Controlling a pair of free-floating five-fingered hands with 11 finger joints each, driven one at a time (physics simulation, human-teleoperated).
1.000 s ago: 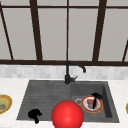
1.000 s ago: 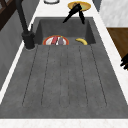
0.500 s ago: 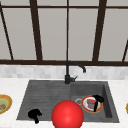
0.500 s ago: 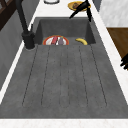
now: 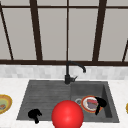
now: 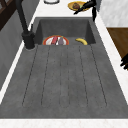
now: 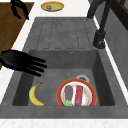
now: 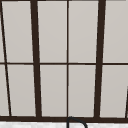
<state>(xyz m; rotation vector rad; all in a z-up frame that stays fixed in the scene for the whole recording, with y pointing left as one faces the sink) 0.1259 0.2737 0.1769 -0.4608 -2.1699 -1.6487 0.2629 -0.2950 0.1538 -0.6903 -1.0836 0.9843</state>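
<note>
A red-rimmed plate (image 5: 87, 103) (image 6: 55, 40) (image 7: 76, 95) with food on it lies on the floor of the dark sink basin (image 7: 100, 72). A yellow banana (image 6: 81, 41) (image 7: 35, 95) lies beside it, towards the front wall. My right hand (image 5: 100, 103) (image 6: 87, 5) (image 7: 17, 62) hovers open over the basin's front edge, above the banana, fingers straight and spread, holding nothing. My left hand (image 5: 35, 115) (image 6: 124, 62) (image 7: 18, 7) hangs by the front edge of the drainboard with fingers relaxed and drooping, also holding nothing.
A black faucet (image 5: 68, 75) (image 6: 25, 27) (image 7: 100, 27) stands behind the sink. The ribbed drainboard (image 6: 62, 75) takes the sink's left half. Yellow dishes sit on the counter at the left (image 5: 3, 103) (image 7: 52, 6) and the right (image 6: 77, 5). A red ball (image 5: 67, 115) shows at the sink's front.
My right hand has drifted right and towards the front of the basin, past the plate's edge. The left hand, plate and banana have stayed put.
</note>
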